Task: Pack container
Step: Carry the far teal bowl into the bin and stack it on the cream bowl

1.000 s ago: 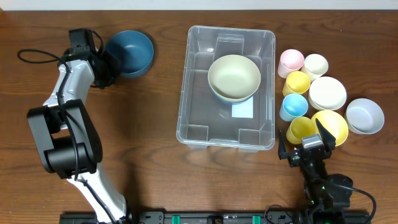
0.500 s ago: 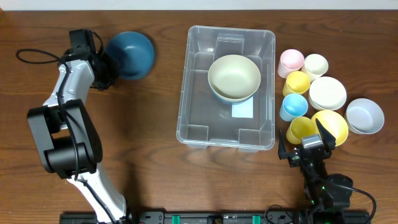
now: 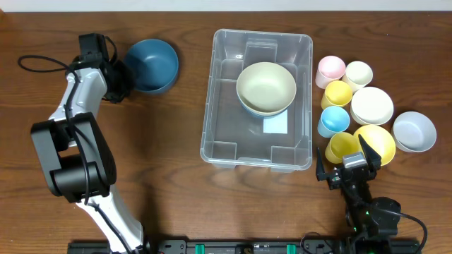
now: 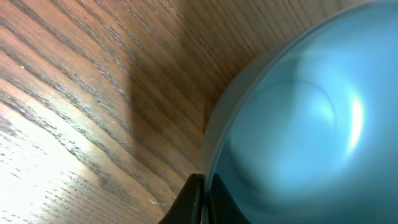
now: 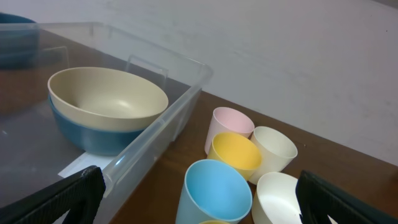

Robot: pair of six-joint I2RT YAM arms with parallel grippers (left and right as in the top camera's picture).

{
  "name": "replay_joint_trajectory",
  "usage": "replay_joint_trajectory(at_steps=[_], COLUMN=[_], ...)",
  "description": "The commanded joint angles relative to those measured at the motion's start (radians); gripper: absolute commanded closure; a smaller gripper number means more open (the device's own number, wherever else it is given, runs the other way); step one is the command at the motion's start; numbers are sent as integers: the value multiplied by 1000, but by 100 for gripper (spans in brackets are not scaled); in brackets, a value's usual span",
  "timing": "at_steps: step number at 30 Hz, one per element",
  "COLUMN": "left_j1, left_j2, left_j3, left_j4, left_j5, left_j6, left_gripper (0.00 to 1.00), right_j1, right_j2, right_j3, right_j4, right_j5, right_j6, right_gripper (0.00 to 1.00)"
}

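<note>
The whole tabletop (image 3: 169,176) is taken in from straight above and far off by the overhead view. The left wrist view is held very close to the dark blue bowl (image 4: 311,124), which fills the right of its frame and is seen small at the overhead's upper left. The right wrist view is set low and near, aimed across the container (image 5: 180,106) and the cups (image 5: 214,190) toward a pale wall (image 5: 298,56). Both are shared with the overhead's centre and right.

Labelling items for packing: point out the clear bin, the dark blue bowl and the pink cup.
clear bin (image 3: 212,106), overhead view, left wall.
dark blue bowl (image 3: 153,64), overhead view, inner floor.
pink cup (image 3: 330,69), overhead view, open mouth.
</note>
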Motion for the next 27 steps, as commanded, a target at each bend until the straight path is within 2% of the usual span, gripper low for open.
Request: replay_joint_trajectory(at_steps=[1,9,15,20,24,27], left_j1=[18,-13,-182,-419,-590,-668], left_j2=[-124,-441,-614,-629,-572,-513], left_j3=[12,12,12,12,12,12], left_j4=[-2,-47,-113,-142,-122,-103], left_j5=[-4,-6,-7,-71,-176,-229], left_j6=[18,44,110,116,115,115], left_gripper=[94,94,94,94,94,94], right_j1=[-8,-8,-8,-8,-8,-8], right_j2=[-5,-5,-5,-5,-5,-5], right_j3=[-2,-2,-2,-2,-2,-2], right_j4=[-3,-3,-3,-4,-3,-3], right_j5=[-10,-10,-10,-10,-10,-11], right_j6=[17,17,17,17,17,17], right_gripper=[1,1,1,1,1,1])
